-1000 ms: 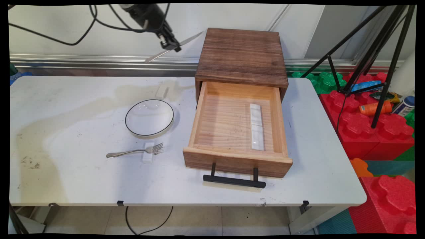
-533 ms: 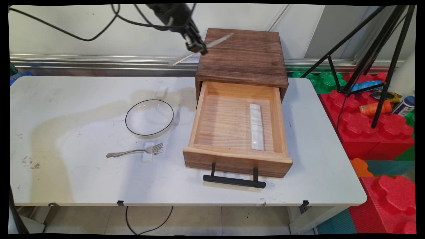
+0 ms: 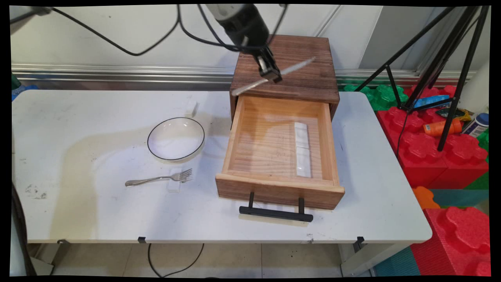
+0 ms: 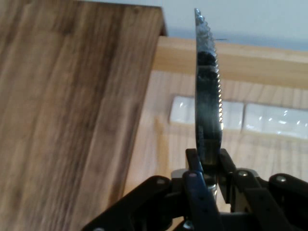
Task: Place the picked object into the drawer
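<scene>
At the frame's upper centre, the pincer (image 3: 271, 73) is pinching a serrated knife (image 3: 274, 76) at mid-length, so it is hanging level over the dark cabinet top (image 3: 285, 64), just behind the open drawer (image 3: 274, 145).

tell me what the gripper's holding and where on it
The gripper is shut on a table knife, pinching it about midway along its length, where the serrated blade begins; blade and handle stick out to either side, above the wooden drawer box.
</scene>
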Action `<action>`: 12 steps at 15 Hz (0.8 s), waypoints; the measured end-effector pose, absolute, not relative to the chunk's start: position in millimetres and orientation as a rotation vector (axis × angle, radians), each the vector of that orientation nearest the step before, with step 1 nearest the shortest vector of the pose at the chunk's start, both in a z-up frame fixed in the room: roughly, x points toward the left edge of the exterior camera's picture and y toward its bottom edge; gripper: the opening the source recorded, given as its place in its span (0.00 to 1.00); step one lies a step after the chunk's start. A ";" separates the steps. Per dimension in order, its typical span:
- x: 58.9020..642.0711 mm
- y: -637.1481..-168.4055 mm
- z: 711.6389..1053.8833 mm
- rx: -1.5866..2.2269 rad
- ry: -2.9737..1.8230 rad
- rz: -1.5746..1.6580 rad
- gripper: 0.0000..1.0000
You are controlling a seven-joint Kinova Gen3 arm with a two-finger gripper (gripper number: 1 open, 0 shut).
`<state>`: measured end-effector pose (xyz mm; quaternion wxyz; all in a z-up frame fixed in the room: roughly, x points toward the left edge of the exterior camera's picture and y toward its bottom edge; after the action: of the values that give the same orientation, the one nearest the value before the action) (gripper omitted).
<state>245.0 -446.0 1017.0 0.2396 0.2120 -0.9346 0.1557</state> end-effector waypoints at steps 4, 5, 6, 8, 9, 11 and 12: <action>217.5 -460.1 988.2 0.551 -2.584 0.383 0.00; 214.0 -463.3 980.9 0.545 -2.593 0.375 0.00; 211.0 -467.1 971.8 0.537 -2.602 0.363 0.00; 208.2 -472.0 957.2 0.524 -2.616 0.345 0.00; 207.1 -474.1 950.7 0.517 -2.621 0.337 0.00; 204.8 -479.0 933.6 0.499 -2.631 0.314 0.00; 204.1 -480.5 926.4 0.492 -2.637 0.303 0.00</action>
<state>204.1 -480.5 926.4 0.2193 0.1778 -0.9530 0.1096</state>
